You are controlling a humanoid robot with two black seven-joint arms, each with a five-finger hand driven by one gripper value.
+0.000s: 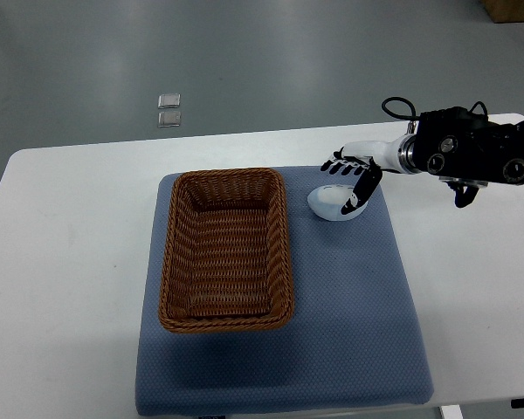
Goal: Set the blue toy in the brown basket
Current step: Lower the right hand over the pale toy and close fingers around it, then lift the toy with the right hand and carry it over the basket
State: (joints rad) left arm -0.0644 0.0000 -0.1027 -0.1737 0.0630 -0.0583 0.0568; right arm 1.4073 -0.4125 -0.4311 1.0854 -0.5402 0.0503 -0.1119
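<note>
A pale blue rounded toy (329, 202) lies on the blue mat (358, 305), just right of the brown wicker basket (226, 250). My right hand (351, 179) reaches in from the right edge and hovers over the toy's far right side. Its fingers are spread, with one dark fingertip (360, 199) pointing down against the toy's right edge. The fingers have not closed round the toy. The basket holds nothing. My left arm does not show.
The mat covers the middle of a white table (61, 262). Two small clear squares (168, 110) lie on the grey floor beyond the table. A cardboard box corner (513, 9) shows at the top right.
</note>
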